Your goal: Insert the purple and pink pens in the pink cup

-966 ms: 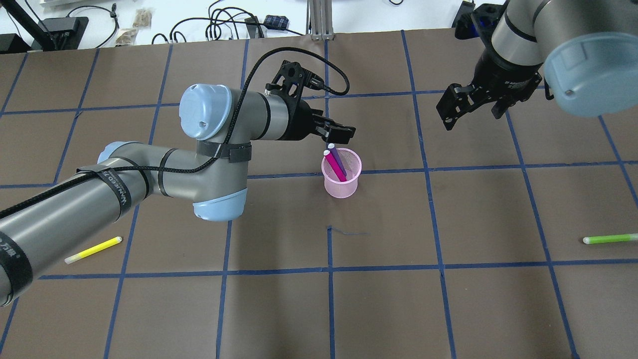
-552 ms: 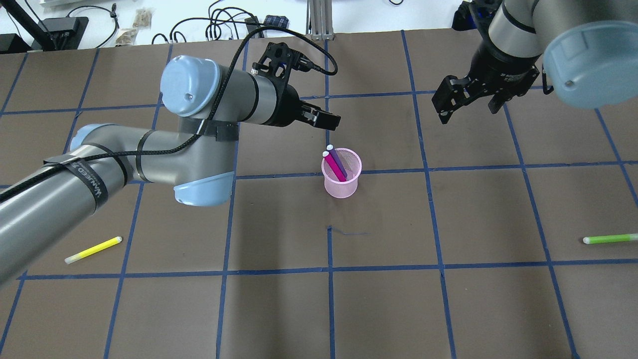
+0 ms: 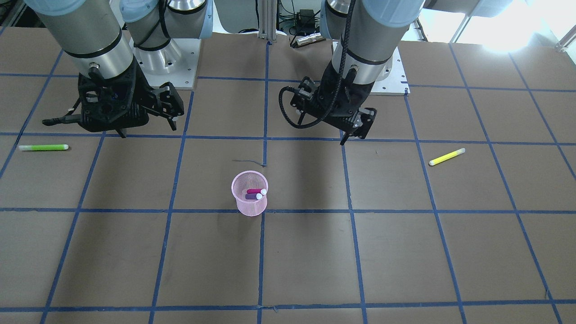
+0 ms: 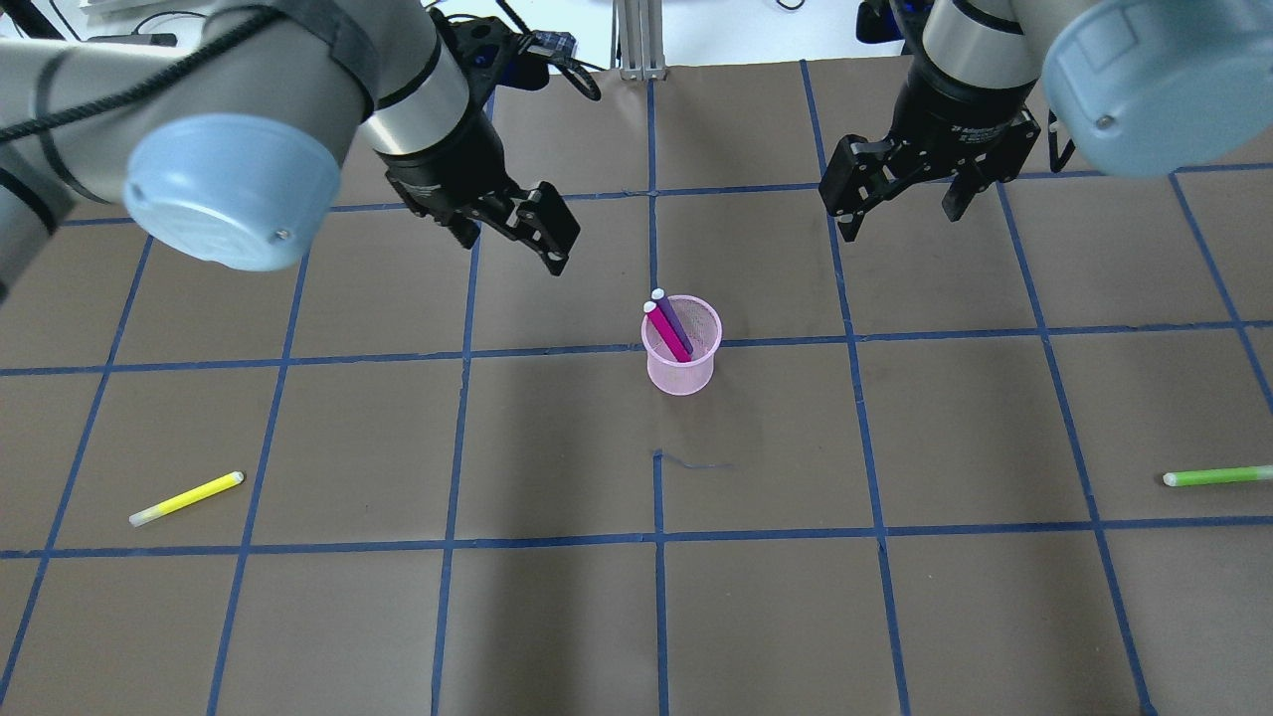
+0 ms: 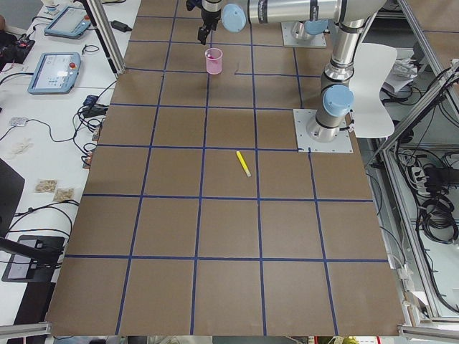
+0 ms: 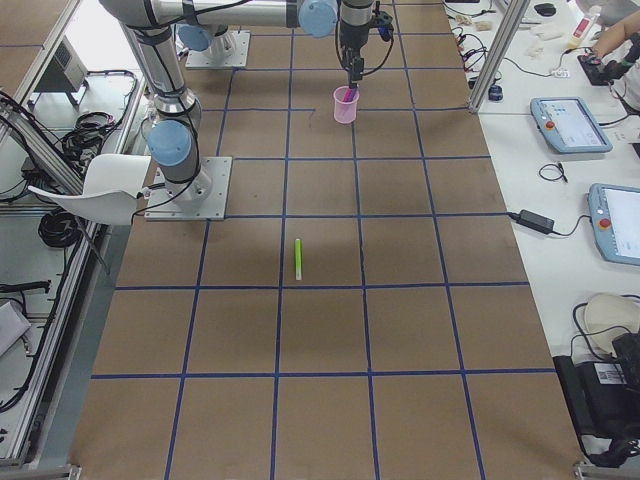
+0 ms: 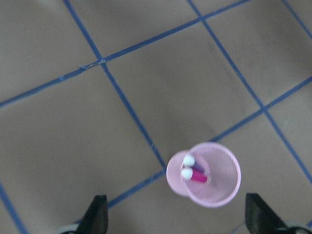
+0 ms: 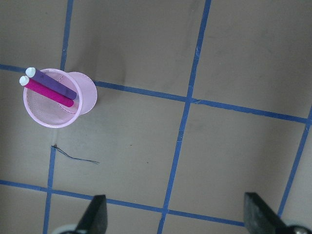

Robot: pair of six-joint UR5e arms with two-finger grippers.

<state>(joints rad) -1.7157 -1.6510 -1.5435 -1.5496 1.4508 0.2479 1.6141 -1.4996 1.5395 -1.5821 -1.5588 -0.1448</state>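
The pink mesh cup [image 4: 682,363] stands upright at a blue tape crossing mid-table. The pink pen [image 4: 667,333] and the purple pen [image 4: 675,320] lean inside it, white caps up; they also show in the right wrist view, pink pen [image 8: 46,91] and purple pen [image 8: 53,82]. My left gripper [image 4: 552,234] is open and empty, up and to the left of the cup. My right gripper [image 4: 898,221] is open and empty, up and to the right of the cup. The cup shows between the left fingers' span in the left wrist view [image 7: 219,168].
A yellow pen [image 4: 186,497] lies on the table at the near left. A green pen [image 4: 1218,476] lies at the near right edge. Cables and boxes sit beyond the far table edge [image 4: 448,50]. The brown table has a blue tape grid.
My left gripper has drawn back from just above the cup and swung away to the left. My right gripper has shifted slightly left. The pens stay in the cup.
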